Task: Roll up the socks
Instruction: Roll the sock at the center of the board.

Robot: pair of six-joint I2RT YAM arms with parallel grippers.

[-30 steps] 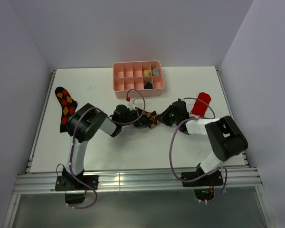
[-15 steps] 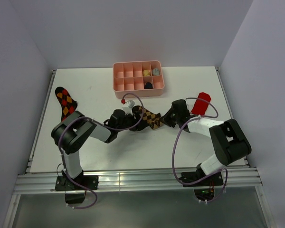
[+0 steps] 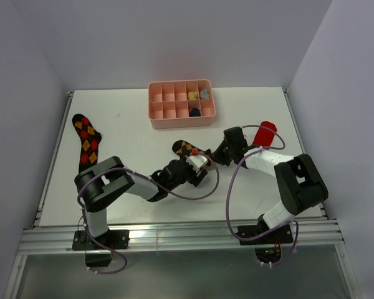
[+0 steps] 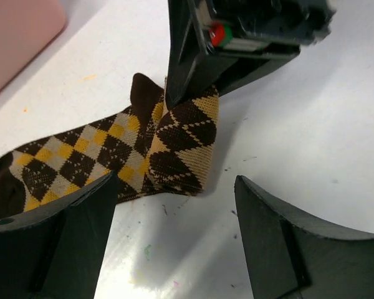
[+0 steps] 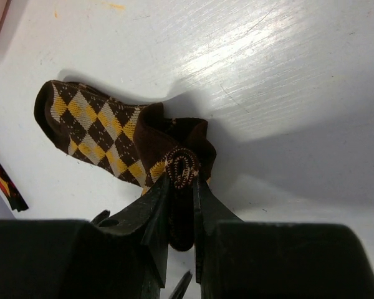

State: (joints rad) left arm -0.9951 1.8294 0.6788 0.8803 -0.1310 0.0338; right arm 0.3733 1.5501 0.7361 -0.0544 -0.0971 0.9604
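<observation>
The tan argyle sock (image 3: 187, 149) lies mid-table with one end folded over into a small roll (image 4: 186, 140). My right gripper (image 3: 214, 156) is shut on that rolled end (image 5: 183, 167), its fingers pinching it from both sides. Just short of the fold, my left gripper (image 4: 174, 243) stands open on the near side, with only bare table between its fingers (image 4: 56, 240). The red-orange argyle sock (image 3: 86, 142) lies flat at the far left. The red sock (image 3: 265, 133) lies at the right, behind the right arm.
A pink compartment tray (image 3: 181, 117) stands at the back centre, with a few small items in its right cells. The right arm's cable (image 3: 227, 187) loops over the table near its base. White walls close in the table on three sides.
My left gripper has opened and stayed close to the tan sock. The right gripper keeps its hold on the rolled end.
</observation>
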